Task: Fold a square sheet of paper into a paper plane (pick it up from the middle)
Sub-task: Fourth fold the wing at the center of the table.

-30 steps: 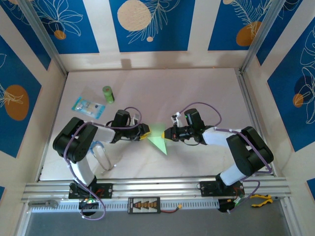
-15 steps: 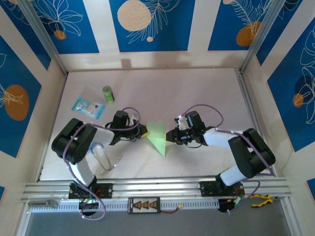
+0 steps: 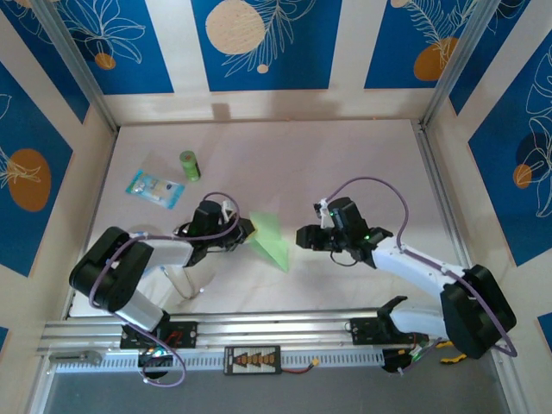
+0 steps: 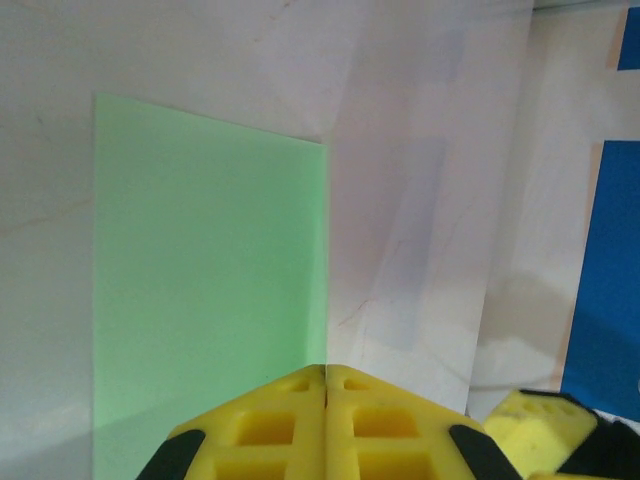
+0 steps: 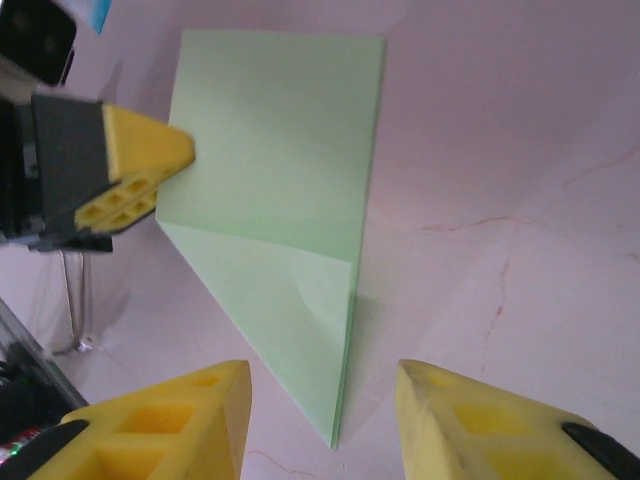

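Starting at the near edge: aluminium rail (image 3: 276,330) carrying both arm bases, with a small black board (image 3: 252,358) marked in yellow just in front of it. Thin metal loop (image 3: 178,278) lying on the table (image 3: 345,164) just beyond the left base.

Mid-table: sheet of paper (image 3: 269,241), pale green, sitting between the two grippers. Partly folded. The near portion is a triangle tapering to a sharp point toward the rail, the far portion is a plain rectangle, and a diagonal crease divides them.

Left gripper (image 3: 247,228) reaches in from the left. Yellow fingers pressed flat together with no gap, clamped on the sheet's left edge about where the crease meets it. From the left wrist, the sheet's straight edge runs right down to the seam between the fingers.

Right gripper (image 5: 322,385) on the sheet's right side, jaws spread apart and holding nothing. From its own wrist, the pointed tip of the sheet lies on the table between the two fingers, touching neither.

Farther back on the left: clear blue-printed packet (image 3: 155,185), then a small green cylinder (image 3: 189,165) just beyond it, both well apart from the paper.

Far end: blue wall panels (image 3: 259,43) with white leaf outlines.
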### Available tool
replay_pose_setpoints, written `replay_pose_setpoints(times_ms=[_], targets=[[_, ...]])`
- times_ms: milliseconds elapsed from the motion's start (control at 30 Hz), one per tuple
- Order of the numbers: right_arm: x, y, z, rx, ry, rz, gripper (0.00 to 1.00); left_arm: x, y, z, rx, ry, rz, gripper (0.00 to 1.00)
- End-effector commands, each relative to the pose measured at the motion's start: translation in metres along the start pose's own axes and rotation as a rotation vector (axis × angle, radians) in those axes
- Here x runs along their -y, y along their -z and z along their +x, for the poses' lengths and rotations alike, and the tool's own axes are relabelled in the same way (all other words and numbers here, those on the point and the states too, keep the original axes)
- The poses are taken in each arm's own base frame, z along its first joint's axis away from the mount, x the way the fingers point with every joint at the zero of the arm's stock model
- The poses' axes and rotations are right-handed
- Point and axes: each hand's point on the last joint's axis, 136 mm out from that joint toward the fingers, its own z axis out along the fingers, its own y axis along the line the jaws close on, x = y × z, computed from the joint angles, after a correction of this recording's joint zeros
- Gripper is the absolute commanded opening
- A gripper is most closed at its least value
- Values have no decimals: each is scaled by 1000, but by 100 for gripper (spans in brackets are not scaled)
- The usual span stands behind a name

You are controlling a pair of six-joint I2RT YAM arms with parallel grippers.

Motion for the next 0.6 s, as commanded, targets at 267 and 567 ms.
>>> replay_pose_setpoints(times_ms=[267,567], targets=[[-36,-13,24,203,600,104,41,6,7,3,99,27,-57,0],[-47,-50,32,217,792,188,41,11,8,5,94,32,-60,0]])
